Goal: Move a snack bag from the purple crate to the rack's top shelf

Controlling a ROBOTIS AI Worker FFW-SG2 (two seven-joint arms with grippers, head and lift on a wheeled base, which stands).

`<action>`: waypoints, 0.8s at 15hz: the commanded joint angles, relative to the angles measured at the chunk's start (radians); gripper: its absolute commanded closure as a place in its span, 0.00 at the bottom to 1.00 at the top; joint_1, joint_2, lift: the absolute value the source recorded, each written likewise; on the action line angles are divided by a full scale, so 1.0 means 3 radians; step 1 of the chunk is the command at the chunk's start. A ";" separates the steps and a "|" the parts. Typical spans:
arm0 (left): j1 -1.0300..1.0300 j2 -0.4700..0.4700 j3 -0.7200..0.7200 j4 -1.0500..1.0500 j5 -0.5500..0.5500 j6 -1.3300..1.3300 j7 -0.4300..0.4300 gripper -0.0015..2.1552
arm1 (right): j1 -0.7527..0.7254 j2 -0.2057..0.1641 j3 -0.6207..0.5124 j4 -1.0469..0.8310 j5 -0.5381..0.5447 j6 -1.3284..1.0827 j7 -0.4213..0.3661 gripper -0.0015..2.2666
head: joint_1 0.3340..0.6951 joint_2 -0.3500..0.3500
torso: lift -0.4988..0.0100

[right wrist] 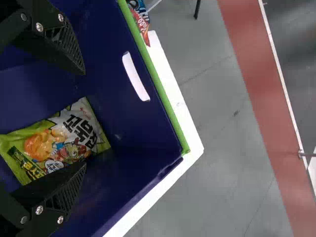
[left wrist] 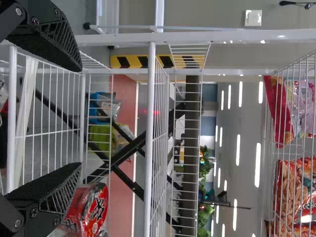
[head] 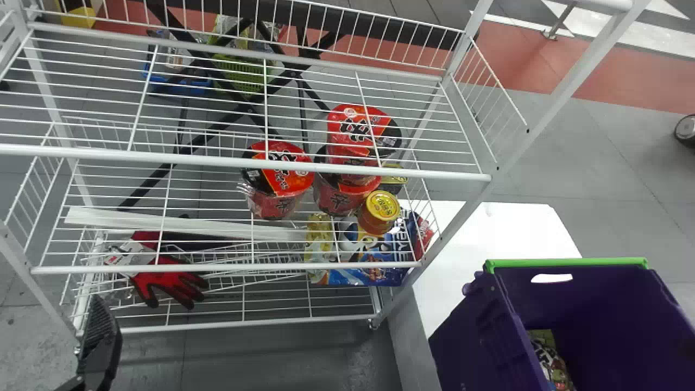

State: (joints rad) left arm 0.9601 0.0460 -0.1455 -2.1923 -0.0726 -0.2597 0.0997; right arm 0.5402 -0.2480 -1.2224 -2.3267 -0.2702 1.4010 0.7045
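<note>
You're seeing the bag (right wrist: 66, 136) in the crate (right wrist: 148, 126), more from the right wrist than the head. Your right gripper (right wrist: 84, 118) is hanging wide open near it, your left gripper (head: 100, 334) wide open by the rack (head: 163, 157).

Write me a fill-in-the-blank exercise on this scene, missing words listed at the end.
The purple crate has a ____ rim.
The right claw is not shut but ____.
The bag in the crate is not yet on the rack's top ____.
The glove on the rack is black and ____.

Missing words: green; open; shelf; red
</note>
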 commanded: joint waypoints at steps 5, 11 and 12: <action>0.0016 0.0010 -0.0032 0.0027 -0.0029 -0.0047 0.0005 0.07 | -0.0333 -0.0544 0.0736 0.1052 0.1156 -0.0715 0.1067 0.08 | 1.00 0.00 | 0.09; -0.0056 0.0015 -0.0032 0.0103 0.0002 -0.0036 0.0005 0.07 | -0.0845 -0.0937 0.1922 0.2325 0.2235 -0.1124 0.1655 0.07 | 1.00 0.00 | 0.09; -0.0081 0.0015 -0.0021 0.0129 0.0017 -0.0036 0.0005 0.07 | -0.0967 -0.0994 0.2070 0.2601 0.2353 -0.1287 0.1702 0.06 | 1.00 0.00 | 0.09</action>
State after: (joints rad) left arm 0.9448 0.0504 -0.1542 -2.1640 -0.0727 -0.2706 0.1012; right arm 0.3010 -0.5203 -0.6679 -1.6642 0.3854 1.0749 1.2083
